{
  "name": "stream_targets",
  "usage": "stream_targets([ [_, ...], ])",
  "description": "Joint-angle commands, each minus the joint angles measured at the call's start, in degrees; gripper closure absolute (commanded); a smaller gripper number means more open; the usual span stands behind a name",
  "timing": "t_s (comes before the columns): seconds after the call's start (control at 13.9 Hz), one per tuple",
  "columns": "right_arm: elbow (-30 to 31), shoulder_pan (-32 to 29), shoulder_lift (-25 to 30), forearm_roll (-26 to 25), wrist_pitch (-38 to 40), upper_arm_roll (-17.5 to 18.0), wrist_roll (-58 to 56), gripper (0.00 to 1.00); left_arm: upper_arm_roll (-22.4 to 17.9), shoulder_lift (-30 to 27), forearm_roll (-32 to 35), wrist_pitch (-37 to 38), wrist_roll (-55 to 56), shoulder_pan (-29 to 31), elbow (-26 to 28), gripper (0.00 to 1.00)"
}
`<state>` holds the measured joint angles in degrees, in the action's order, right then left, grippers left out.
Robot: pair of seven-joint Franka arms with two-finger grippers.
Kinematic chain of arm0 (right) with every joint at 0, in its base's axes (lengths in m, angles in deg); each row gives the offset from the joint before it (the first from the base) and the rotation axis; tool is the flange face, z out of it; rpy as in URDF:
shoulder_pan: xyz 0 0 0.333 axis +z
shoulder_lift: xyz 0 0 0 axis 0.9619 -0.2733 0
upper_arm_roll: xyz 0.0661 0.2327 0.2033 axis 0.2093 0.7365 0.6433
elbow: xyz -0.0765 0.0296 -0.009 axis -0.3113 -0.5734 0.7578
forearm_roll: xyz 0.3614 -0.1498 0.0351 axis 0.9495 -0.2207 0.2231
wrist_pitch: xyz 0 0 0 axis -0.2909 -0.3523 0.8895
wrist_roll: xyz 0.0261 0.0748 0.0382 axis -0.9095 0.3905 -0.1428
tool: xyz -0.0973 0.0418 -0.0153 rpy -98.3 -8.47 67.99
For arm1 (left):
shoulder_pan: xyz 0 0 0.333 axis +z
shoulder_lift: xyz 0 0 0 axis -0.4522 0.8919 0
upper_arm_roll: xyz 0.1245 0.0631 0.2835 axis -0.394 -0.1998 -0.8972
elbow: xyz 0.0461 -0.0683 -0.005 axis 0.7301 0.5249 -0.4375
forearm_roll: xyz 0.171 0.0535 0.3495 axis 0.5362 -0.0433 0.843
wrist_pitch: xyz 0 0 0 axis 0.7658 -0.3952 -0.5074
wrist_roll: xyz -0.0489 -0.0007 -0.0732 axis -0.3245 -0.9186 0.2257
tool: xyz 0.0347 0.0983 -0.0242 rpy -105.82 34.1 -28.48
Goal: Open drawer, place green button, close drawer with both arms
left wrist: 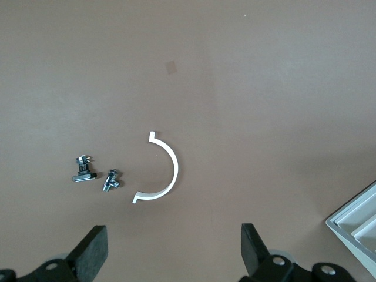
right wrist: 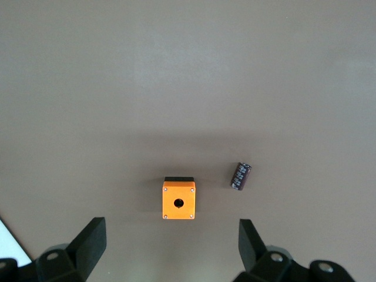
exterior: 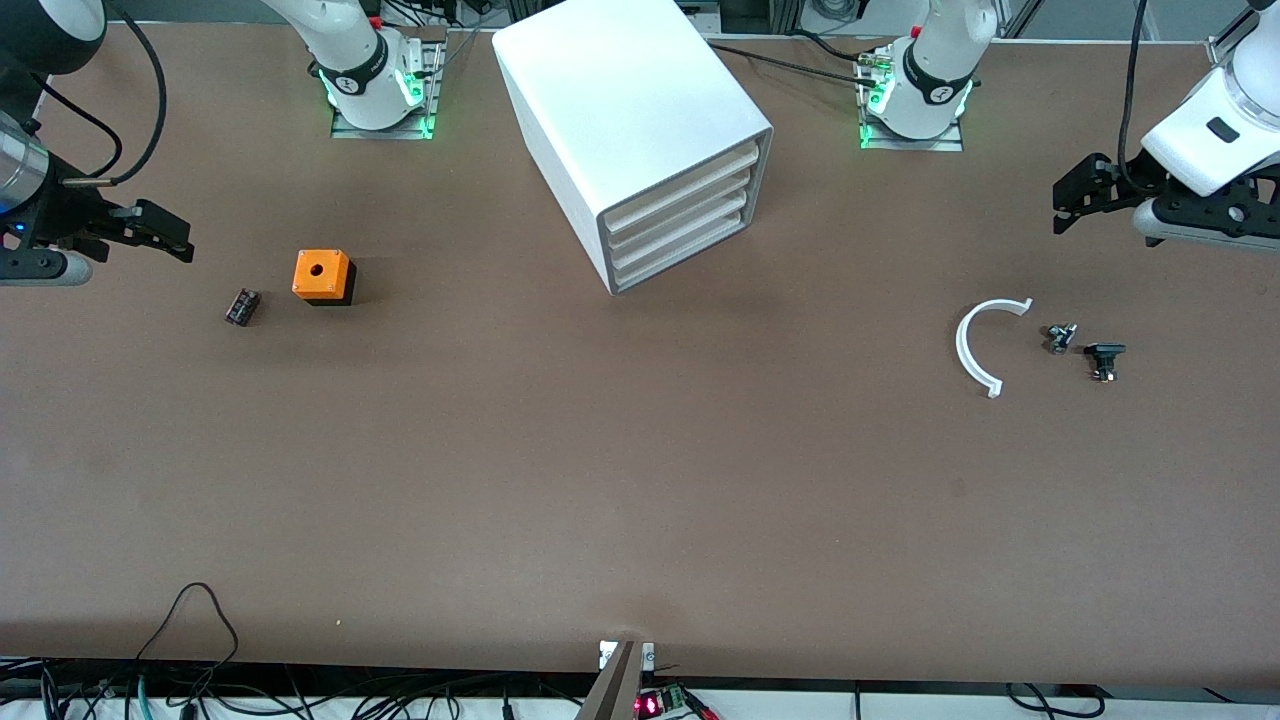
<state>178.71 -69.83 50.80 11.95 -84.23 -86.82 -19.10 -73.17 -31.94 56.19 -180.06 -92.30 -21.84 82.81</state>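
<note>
Nearest the front camera lies the button [exterior: 1103,358], a tiny dark piece on the worktop [exterior: 640,500] toward the left arm's end, at about four o'clock from the cabinet [exterior: 630,130]. I cannot make out the colour of its cap. A small metal part [exterior: 1060,337] sits just beside it at ten o'clock, and a white half-ring [exterior: 985,345] lies near both at nine o'clock. Toward the right arm's end are a black-and-red block [exterior: 242,306] and an orange cube [exterior: 322,276].

The drawer [exterior: 680,255], lowest in the cabinet, is shut flush, with its front facing roughly five o'clock.

The left end effector [exterior: 1062,208] hangs over the worktop at its own end, fingers spread wide, with the button [left wrist: 84,171] in its wrist view. The right end effector [exterior: 175,237], also spread wide, waits over the worktop near the block.

Opening comes first and has not begun. It should go best if one finger catches the edge of the lowest front only, clear of the drawer above. The pull should run straight along the five o'clock line, because a skewed pull may drag the cabinet.
</note>
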Motion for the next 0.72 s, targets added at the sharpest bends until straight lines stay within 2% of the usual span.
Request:
stream_targets([
  [0.0, -0.62, -0.18, 0.75, 0.07, 0.41, 0.02, -0.46, 0.0, -0.03, 0.98, 0.65, 1.16, -0.91, -0.56, -1.21, 0.0],
  [0.65, -1.06, -0.18, 0.84, 0.24, 0.59, -0.68, -0.72, 0.0, 0.15, 1.68, 0.57, 1.42, -0.29, -0.03, -2.44, 0.0],
])
